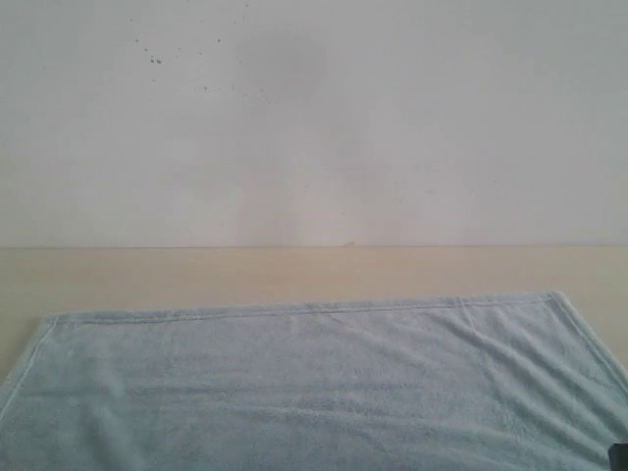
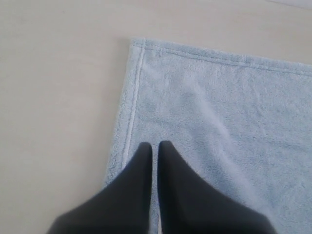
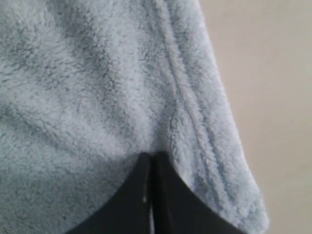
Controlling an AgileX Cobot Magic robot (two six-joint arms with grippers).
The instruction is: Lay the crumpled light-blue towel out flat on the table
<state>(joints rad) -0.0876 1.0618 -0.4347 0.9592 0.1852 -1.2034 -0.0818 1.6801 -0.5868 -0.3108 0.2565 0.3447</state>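
Observation:
The pale-blue towel (image 1: 314,383) lies spread over the beige table (image 1: 294,270), its far hem and both far corners showing. In the left wrist view a hemmed corner of the towel (image 2: 219,112) lies flat on the table (image 2: 53,97). My left gripper (image 2: 154,145) hovers over it just inside the side hem, jaws shut with only a thin slit and nothing held. The right wrist view is close on the towel (image 3: 97,83). My right gripper (image 3: 151,155) is shut on its pile beside the hem, with folds running into the tips. A dark bit of that gripper (image 1: 619,456) shows at the towel's near right edge.
A white wall (image 1: 314,118) rises behind the table's far edge. Bare table runs between the towel's far hem and the wall, left of the towel in the left wrist view, and beside the hem (image 3: 273,97) in the right wrist view.

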